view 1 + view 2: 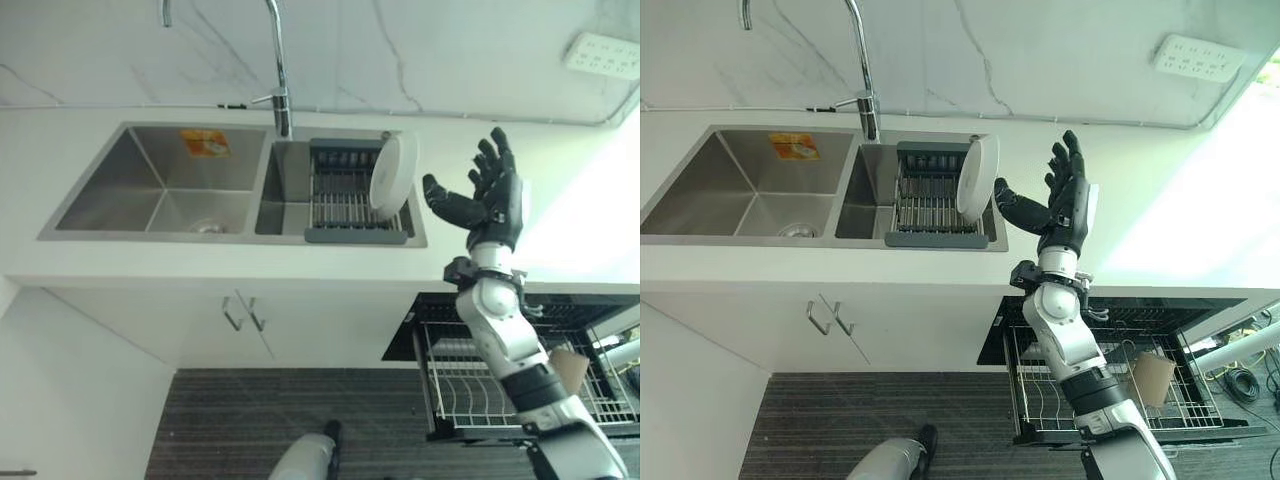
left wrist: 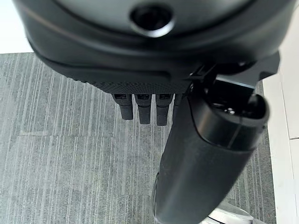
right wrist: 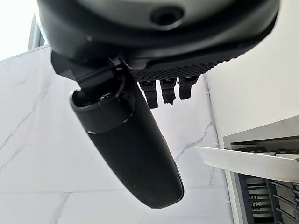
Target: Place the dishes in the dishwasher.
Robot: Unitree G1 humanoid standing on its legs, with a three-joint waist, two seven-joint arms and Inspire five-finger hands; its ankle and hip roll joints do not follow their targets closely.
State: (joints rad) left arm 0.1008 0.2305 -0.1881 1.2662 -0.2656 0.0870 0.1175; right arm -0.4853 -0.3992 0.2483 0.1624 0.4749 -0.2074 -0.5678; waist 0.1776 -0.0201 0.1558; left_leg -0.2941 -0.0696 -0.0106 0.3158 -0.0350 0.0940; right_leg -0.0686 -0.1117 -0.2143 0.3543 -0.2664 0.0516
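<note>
White worktop [image 1: 150,262] with double steel sink [image 1: 160,185]; white plate [image 1: 393,175] stands on edge in the dish rack [image 1: 345,200] in the right basin. Right hand [image 1: 497,195] raised just right of the plate, fingers spread, holding nothing. Dishwasher rack [image 1: 1110,395] pulled out below. Left hand [image 2: 145,109] over grey floor [image 2: 56,154], fingers straight, empty.

My right arm raised upright from lower right, right hand [image 1: 497,200] spread, fingers [image 1: 497,155] straight, thumb out sideways, my left hand [image 2: 154,56] hanging, fingers relaxed
</note>
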